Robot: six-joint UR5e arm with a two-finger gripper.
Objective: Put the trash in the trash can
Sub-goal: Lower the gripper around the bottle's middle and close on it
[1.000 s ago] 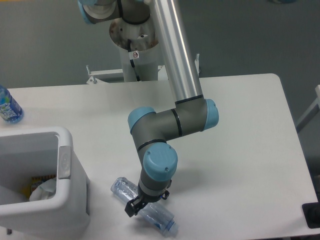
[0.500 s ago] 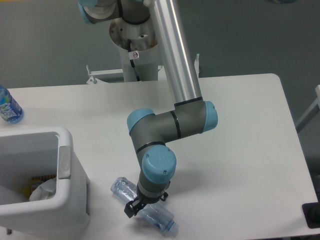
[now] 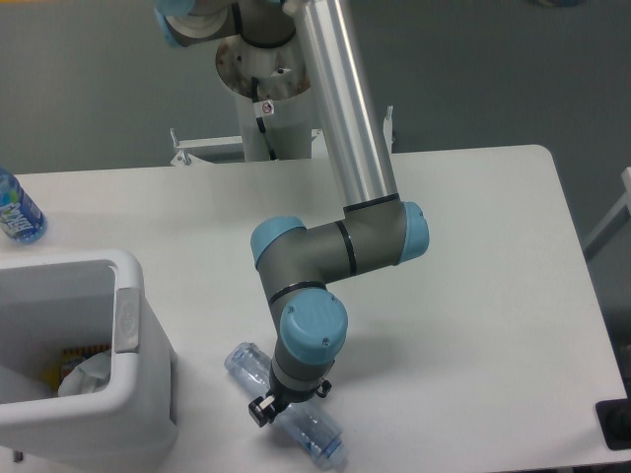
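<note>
Straddling crushed bottle point(image 3: 296, 419): end effector point(image 3: 279, 405)

There is one robot arm point(image 3: 340, 148), and it has one gripper point(image 3: 281, 406) at its end. There is one white table point(image 3: 473, 296).

There are two bottles. One is a crushed clear bottle point(image 3: 286, 417) lying on the table. The other is a water bottle with a blue label point(image 3: 16, 212) at the far left edge.

There is one white trash can point(image 3: 104, 414). It has one grey tab point(image 3: 126, 317) on its side. Inside it there is one crumpled white wrapper point(image 3: 87, 376). There is also some yellow stuff point(image 3: 67, 361) in there, too hidden to count.
</note>
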